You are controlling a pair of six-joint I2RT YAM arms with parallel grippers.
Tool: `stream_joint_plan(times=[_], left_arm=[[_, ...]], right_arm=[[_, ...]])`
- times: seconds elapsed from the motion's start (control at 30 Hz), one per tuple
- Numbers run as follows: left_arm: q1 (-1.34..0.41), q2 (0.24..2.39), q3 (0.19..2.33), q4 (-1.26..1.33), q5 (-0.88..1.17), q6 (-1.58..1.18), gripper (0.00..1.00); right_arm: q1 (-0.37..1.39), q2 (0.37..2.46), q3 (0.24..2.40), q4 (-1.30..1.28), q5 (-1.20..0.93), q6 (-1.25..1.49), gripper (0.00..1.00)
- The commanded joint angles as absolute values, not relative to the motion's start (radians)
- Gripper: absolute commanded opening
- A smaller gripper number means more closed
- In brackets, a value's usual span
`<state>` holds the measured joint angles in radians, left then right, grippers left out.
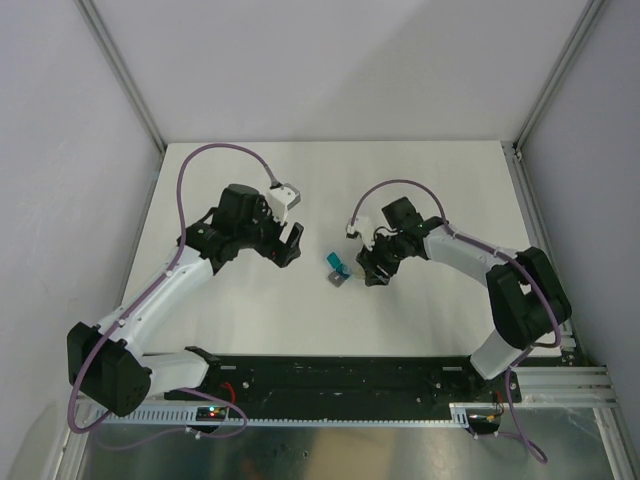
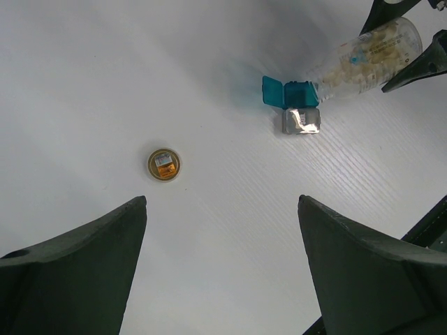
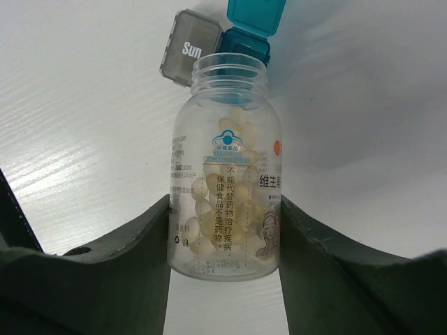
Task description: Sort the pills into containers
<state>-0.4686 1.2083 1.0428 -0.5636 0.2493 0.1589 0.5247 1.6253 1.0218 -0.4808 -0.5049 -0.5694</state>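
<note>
Near the middle of the table (image 1: 440, 180), a touch toward the near edge, the right gripper (image 3: 225, 206) is clamped on a clear bottle (image 3: 223, 139), one finger on each side of its body. The bottle has no cap on and is about half full of pale round pills (image 3: 230, 195). Its label is printed in Chinese.

The bottle's mouth is pointed right at the teal-blue box (image 3: 241, 45). The box's teal lid is flipped up, and a grey flap (image 3: 190, 49) marked "Sun" sits against the box's side. Can't tell if the rim actually touches the box, but it's just beside it.

Over on the left half of the table, the left gripper (image 2: 222, 206) hangs above the surface with its fingers spread wide, holding nothing. Through its camera you can see a small round gold-rimmed cap lying flat on bare table, well apart from the box and bottle.

The table itself is plain matte white with a faint straight grain, and soft shadows sit under the arms. Pale grey walls (image 1: 330, 60) close it in on three sides, with metal posts (image 1: 120, 70) running up from the far corners. A black rail (image 1: 350, 375) along the near edge carries both arm bases, and purple cables (image 1: 200, 160) loop over each arm.
</note>
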Motion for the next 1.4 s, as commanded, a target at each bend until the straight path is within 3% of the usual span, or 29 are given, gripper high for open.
stream_joint_plan(times=[0.0, 1.37], left_arm=[[-0.464, 1.206, 1.043, -0.554, 0.272, 0.169, 0.92], [-0.463, 1.195, 1.044, -0.561, 0.275, 0.176, 0.92]], right_arm=[[0.533, 1.646, 1.084, -0.510, -0.520, -0.609, 0.00], [0.574, 1.772, 1.298, -0.743, -0.410, -0.665, 0.00]])
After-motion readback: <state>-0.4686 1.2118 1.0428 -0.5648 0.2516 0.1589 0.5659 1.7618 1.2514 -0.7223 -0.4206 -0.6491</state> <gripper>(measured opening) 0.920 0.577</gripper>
